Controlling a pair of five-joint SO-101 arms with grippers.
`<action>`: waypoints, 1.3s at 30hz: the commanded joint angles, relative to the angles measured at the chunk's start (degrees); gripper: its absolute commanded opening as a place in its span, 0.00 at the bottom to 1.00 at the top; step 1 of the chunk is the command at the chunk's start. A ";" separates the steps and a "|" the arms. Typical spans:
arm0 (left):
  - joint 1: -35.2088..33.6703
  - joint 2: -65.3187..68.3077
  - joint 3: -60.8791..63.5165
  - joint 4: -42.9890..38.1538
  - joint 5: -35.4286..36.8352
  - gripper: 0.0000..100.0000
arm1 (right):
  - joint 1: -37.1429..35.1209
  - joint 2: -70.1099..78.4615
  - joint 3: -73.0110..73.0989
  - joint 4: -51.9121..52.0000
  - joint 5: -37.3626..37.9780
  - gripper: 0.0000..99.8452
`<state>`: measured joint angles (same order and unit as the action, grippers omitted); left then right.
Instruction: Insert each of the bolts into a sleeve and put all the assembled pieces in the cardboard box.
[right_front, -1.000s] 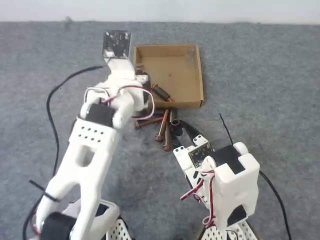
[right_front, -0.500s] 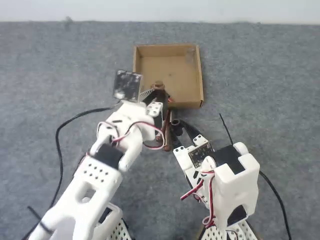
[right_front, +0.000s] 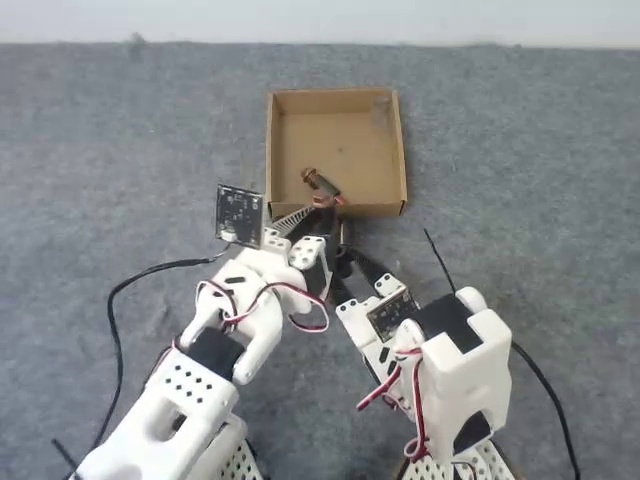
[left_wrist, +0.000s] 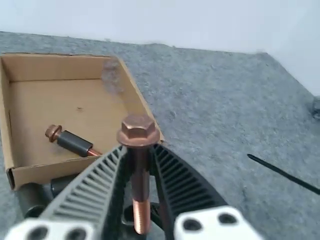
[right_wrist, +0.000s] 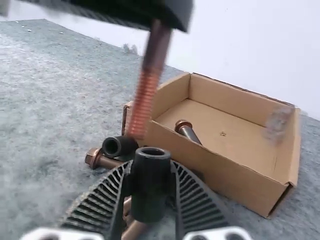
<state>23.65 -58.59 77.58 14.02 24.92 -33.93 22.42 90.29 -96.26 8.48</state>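
Note:
My left gripper (left_wrist: 139, 152) is shut on a copper bolt (left_wrist: 139, 131), held upright with its hex head on top. In the right wrist view that bolt (right_wrist: 147, 85) hangs threaded end down, just above and slightly beside the open top of a black sleeve (right_wrist: 148, 187). My right gripper (right_wrist: 150, 170) is shut on the sleeve, which stands upright. From above, both grippers (right_front: 318, 222) (right_front: 350, 262) meet just in front of the cardboard box (right_front: 405, 150). One assembled piece (right_front: 320, 185) lies in the box near its front wall.
A loose black sleeve (right_wrist: 117, 146) and a copper bolt (right_wrist: 97, 159) lie on the grey carpet in front of the box wall (right_wrist: 215, 170). More sleeves (left_wrist: 30, 195) lie below my left gripper. A black cable (right_front: 440, 260) runs along the right.
My left arm drew back from the box and brought the bolt it already held over the right gripper's sleeve. The right arm shifted slightly.

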 joint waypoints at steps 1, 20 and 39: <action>0.26 -2.46 -0.92 -2.20 -2.02 0.01 | -0.92 -1.19 0.97 -1.63 0.53 0.01; -0.70 -2.02 8.92 -21.36 -2.73 0.01 | -2.07 -1.27 1.58 -2.86 0.53 0.01; -1.05 -1.93 8.66 -21.63 -2.64 0.01 | -2.07 -1.27 1.58 -2.86 0.88 0.01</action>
<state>22.95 -58.59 87.34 -5.32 22.37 -35.60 22.42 90.29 -97.32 8.66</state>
